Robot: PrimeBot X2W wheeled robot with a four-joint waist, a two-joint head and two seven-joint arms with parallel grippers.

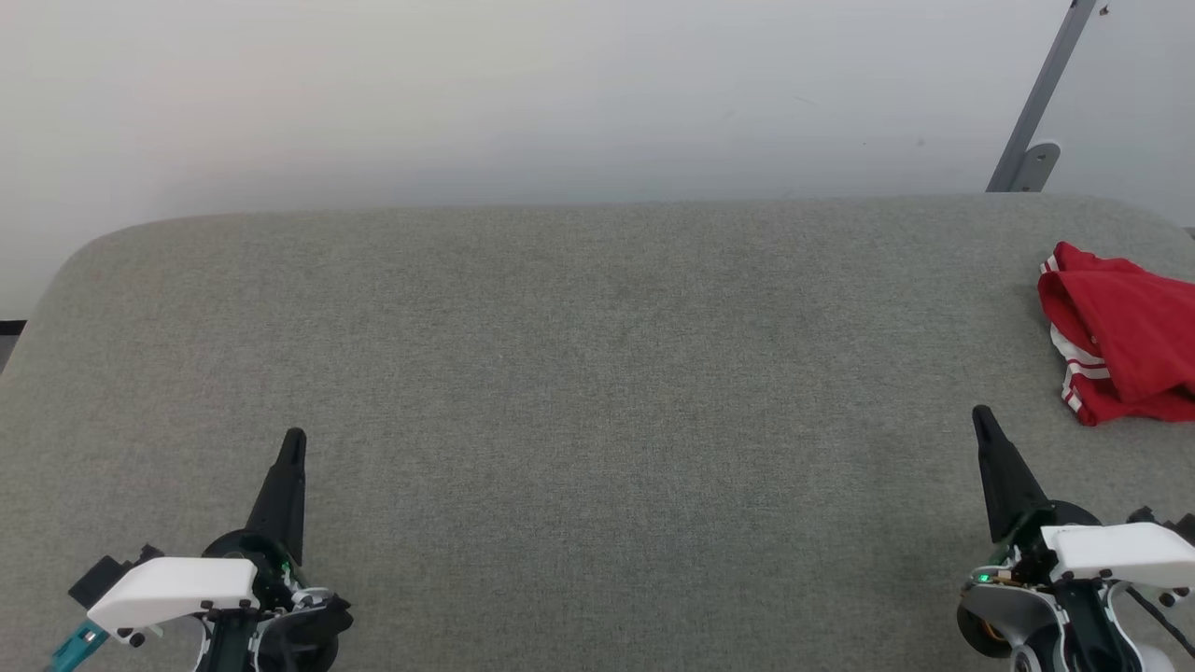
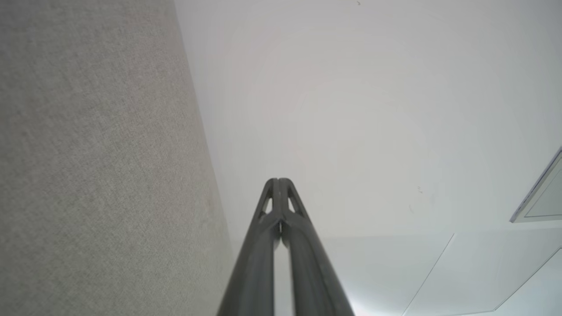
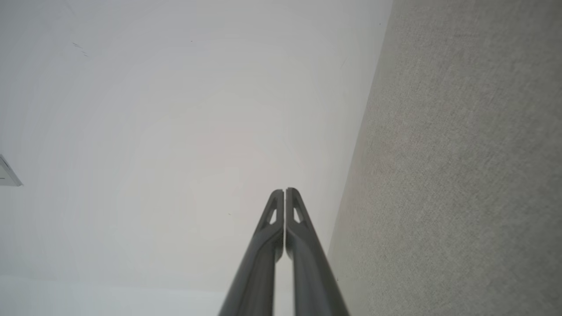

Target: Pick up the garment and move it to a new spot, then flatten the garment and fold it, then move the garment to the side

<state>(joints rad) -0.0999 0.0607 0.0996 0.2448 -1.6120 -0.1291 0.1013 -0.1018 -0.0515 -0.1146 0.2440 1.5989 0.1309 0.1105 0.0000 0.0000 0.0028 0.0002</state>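
The garment lies bunched at the far right of the grey fabric table, red with red-and-white striped trim showing, partly cut off by the head view's right edge. My right gripper stands shut and empty near the front right, just below and left of the garment, apart from it. Far from the garment, at the front left, my left gripper is shut on nothing. In the wrist views the left gripper and the right gripper each show their fingertips pressed together, pointing at the pale wall.
A pale wall rises behind the table's far edge. A grey metal bracket leans at the back right. The table's far corners are rounded.
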